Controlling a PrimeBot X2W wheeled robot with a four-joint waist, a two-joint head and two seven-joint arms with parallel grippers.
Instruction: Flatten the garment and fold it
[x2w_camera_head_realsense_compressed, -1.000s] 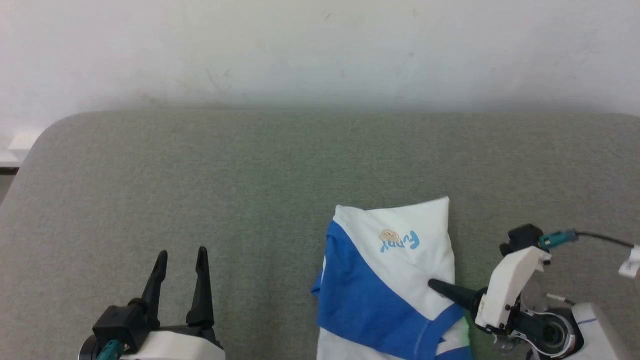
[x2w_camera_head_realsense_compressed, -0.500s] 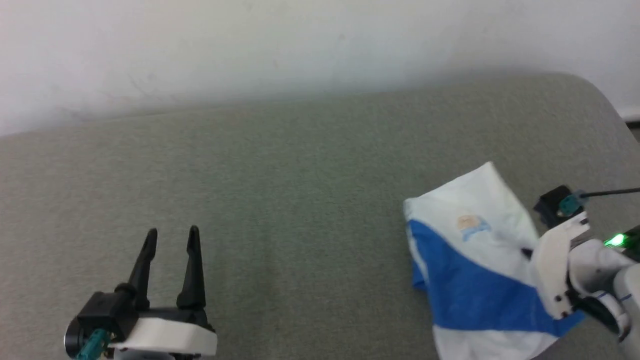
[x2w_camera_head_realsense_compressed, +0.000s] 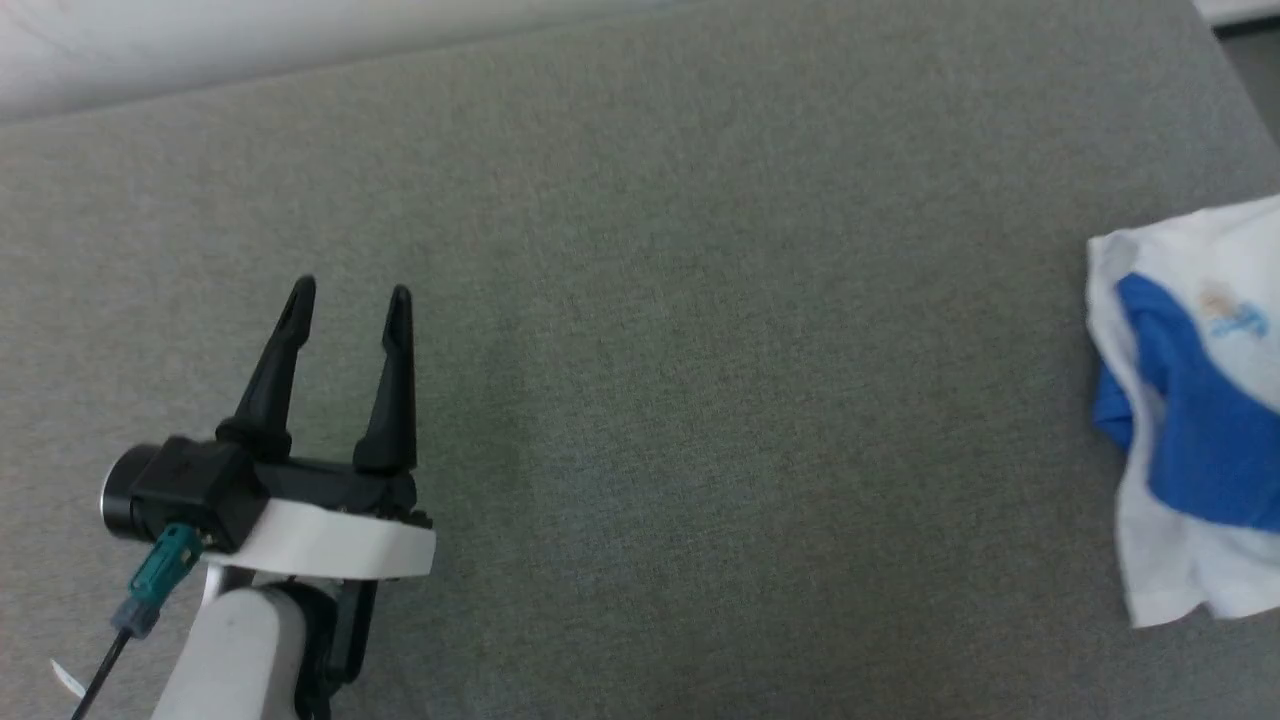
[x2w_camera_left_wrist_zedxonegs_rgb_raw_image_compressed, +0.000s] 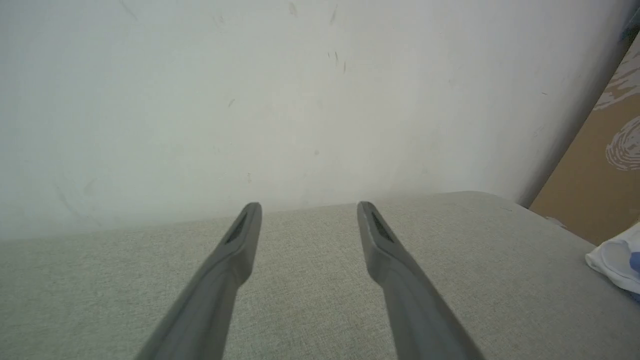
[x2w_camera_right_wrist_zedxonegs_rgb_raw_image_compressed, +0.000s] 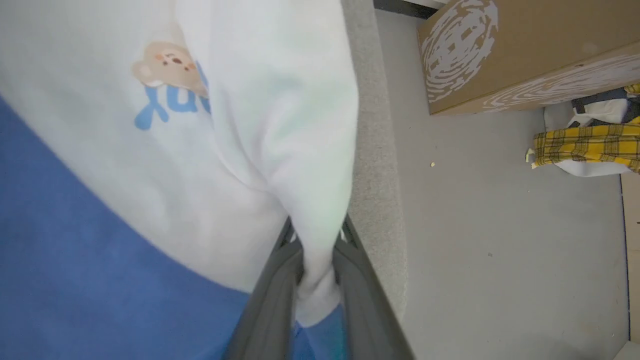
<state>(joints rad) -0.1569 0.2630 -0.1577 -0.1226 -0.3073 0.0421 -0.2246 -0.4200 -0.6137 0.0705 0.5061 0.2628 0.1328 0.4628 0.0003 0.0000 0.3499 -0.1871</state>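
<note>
Garment (x2w_camera_head_realsense_compressed: 1190, 440) lay bundled at the grey surface's (x2w_camera_head_realsense_compressed: 640, 300) right edge, a white fold pinched in the right gripper (x2w_camera_right_wrist_zedxonegs_rgb_raw_image_compressed: 317, 240). Left gripper (x2w_camera_head_realsense_compressed: 350, 292) stood spread and empty, well apart. Risk: a sideways pull could have dragged the bundle off the edge onto the floor (x2w_camera_right_wrist_zedxonegs_rgb_raw_image_compressed: 475, 225).

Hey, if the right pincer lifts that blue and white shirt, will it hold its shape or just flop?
Probably floppy: the garment bunches into a soft fold where the right pincer pinches it. Likely light for its size, as the cloth looks thin. It may unfold as it drapes, judging by its loose layered folds.
</note>
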